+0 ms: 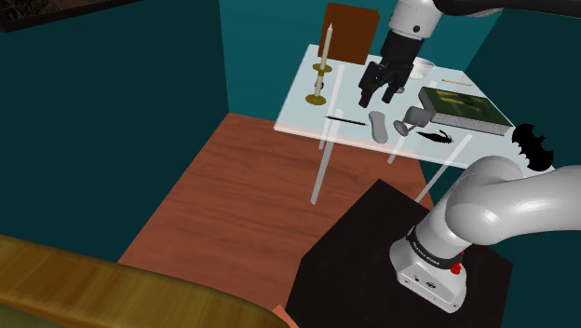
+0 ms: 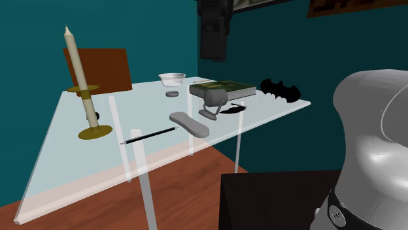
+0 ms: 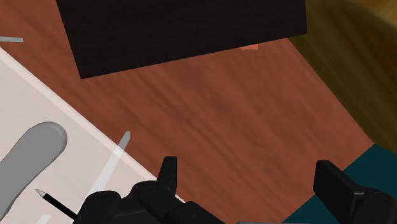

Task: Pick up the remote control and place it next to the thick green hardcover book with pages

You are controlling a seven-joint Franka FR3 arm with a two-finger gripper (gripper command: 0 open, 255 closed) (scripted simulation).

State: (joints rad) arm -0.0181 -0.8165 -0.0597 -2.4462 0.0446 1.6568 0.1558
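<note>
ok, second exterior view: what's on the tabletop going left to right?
candle → black pencil → grey remote control → green book → black bat shape. Left out: the bowl and the grey item in front of the book.

Nothing can be read: the tiny dark line of print on the white arm, at four o'clock in the shoulder view, is too small to make out, as are the marks on the green book at two o'clock.
</note>
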